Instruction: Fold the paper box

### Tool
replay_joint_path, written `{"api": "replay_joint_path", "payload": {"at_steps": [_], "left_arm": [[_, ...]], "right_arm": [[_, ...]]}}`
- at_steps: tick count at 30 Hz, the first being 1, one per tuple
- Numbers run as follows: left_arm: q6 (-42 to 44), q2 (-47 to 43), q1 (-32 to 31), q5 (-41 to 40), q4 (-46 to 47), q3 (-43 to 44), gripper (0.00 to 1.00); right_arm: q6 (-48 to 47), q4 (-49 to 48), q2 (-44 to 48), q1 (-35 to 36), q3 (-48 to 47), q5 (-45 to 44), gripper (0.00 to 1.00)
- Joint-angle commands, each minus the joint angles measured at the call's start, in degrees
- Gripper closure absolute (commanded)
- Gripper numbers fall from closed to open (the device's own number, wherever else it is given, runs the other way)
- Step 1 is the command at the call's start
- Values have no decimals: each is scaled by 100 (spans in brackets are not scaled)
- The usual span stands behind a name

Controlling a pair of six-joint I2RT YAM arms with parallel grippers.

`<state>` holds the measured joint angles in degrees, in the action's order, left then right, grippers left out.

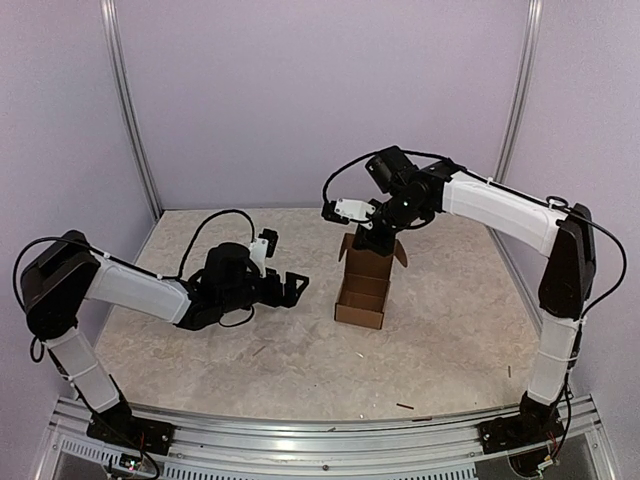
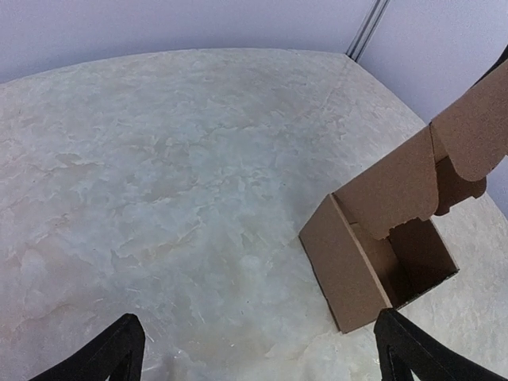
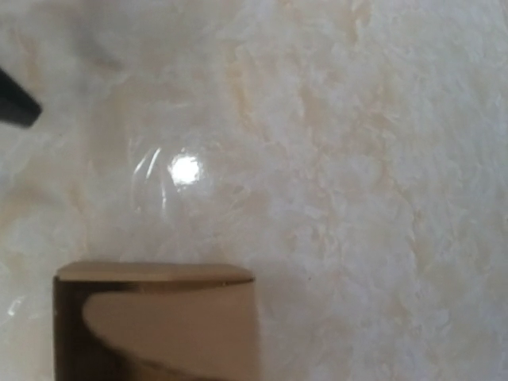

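**Paper box (image 1: 365, 285) stands open-topped right of centre on the desk (image 1: 450, 330)**

A few dark scraps (image 1: 405, 406) lie near the front edge of the desk, well apart from everything else.

Farther in, the left end effector (image 1: 297, 288) sits low over the desk, just left of the box and not touching it. Its fingers (image 2: 107, 357) are spread wide with nothing between them. The left wrist view shows bare desk in the gap and the box off to the right.

The box is brown cardboard with its top open, so the inside shows from above. Its near wall and side walls are upright. At its far end a taller panel rises, and a rounded flap sticks out from it to the right.

The right end effector (image 1: 372, 238) hangs directly over that far end, at the raised panel. The overhead view does not show whether it touches the cardboard. The right wrist view shows only the box's edge and one curved flap at the bottom of the frame, with no fingers clearly in sight. I cannot tell whether this end effector is apart or together.
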<state>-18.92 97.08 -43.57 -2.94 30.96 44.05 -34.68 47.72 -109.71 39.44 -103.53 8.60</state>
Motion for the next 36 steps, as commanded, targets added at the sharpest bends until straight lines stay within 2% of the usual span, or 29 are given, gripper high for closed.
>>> {"api": "replay_joint_path", "payload": {"at_steps": [1, 3, 4, 9, 12, 14, 19, 24, 31, 33, 36], "left_arm": [[467, 115, -199, -790, 202, -128, 1], [472, 81, -334, -1476, -171, -85, 1], [511, 67, -359, -1534, -199, -144, 1], [170, -84, -380, -1493, 579, -879, 1], [-171, -189, -367, -1479, 405, -875, 1], [-109, -292, -392, -1287, 488, -922, 1], [724, -687, -689, -1375, 1774, -1550, 1], [815, -746, -758, -1228, 2472, -1833, 1], [886, -670, -941, -1295, 2683, -1907, 1], [949, -704, -937, -1302, 2622, -1877, 1], [1052, -736, -942, -1353, 2465, -1728, 1]], "right_arm": [[-176, -252, 172, 228, 332, -679, 100], [-127, -261, 142, 239, 342, -677, 100], [-93, -283, 140, 247, 359, -671, 100], [-116, -386, 225, 501, 608, -783, 100], [-116, -496, 316, 765, 821, -948, 100], [-85, -576, 319, 913, 955, -1068, 98], [-15, -835, 273, 1226, 1273, -1514, 97], [32, -1036, 500, 1242, 1550, -1664, 96], [13, -1020, 984, 1251, 2228, -691, 69], [103, -997, 1034, 1244, 2331, -479, 57], [139, -852, 1015, 1247, 2407, -254, 48]]}}
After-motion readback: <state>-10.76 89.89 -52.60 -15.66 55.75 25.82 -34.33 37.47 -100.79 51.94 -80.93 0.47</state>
